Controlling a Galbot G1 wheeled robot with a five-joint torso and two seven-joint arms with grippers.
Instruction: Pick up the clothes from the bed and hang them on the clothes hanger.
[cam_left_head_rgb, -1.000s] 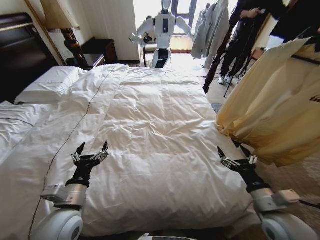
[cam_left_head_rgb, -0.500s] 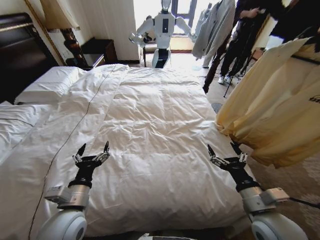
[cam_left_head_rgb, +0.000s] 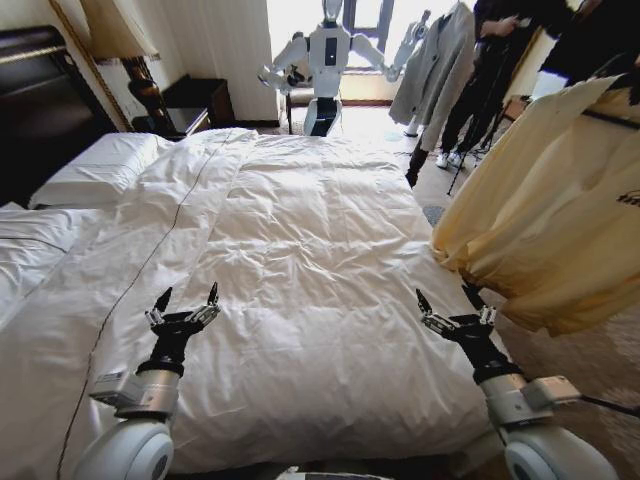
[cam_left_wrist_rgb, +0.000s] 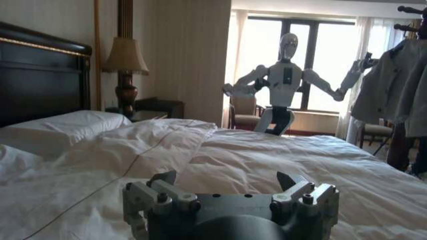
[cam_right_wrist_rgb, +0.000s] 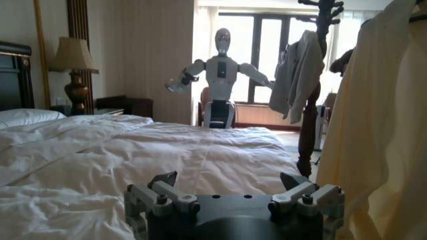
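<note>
Both claws are just hanging over the near end of the bed (cam_left_head_rgb: 300, 260), fingers spread wide and holding nothing. The left claw (cam_left_head_rgb: 182, 306) sits over the duvet on the near left side, and the right claw (cam_left_head_rgb: 452, 310) is above the near right corner, right by the mattress edge.

The pale-yellow shirt (cam_left_head_rgb: 550, 220) isn't on the bed at all. It's hanging off to the right of the bed, draped from up high, with its lower folds bunched near the bed's right edge, just beyond the right claw. A bit of thin black hanger (cam_left_head_rgb: 610, 118) shows across its upper part.

From the right wrist camera the yellow fabric (cam_right_wrist_rgb: 380, 130) fills the side next to the claw (cam_right_wrist_rgb: 230, 187). The left wrist camera shows its claw (cam_left_wrist_rgb: 227, 189) over white duvet (cam_left_wrist_rgb: 280, 155), pillows (cam_left_wrist_rgb: 60, 131) toward the dark headboard (cam_left_wrist_rgb: 40, 80).
</note>
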